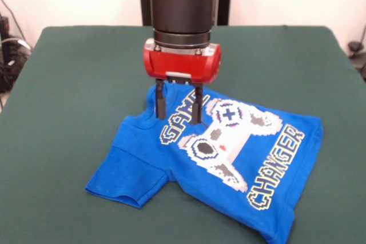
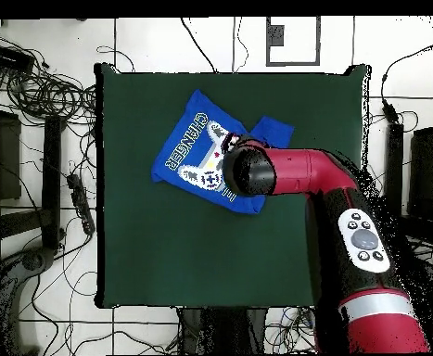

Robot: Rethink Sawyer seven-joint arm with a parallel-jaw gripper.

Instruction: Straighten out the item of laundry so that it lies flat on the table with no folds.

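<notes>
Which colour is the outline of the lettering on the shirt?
Yellow, on the lettering; front view shows it best.

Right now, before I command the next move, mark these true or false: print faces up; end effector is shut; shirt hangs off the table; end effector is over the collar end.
1. The shirt's print faces up. True.
2. The end effector is shut. False: its fingers stand apart.
3. The shirt hangs off the table. False: it lies wholly on it.
4. The end effector is over the collar end. True.
</notes>
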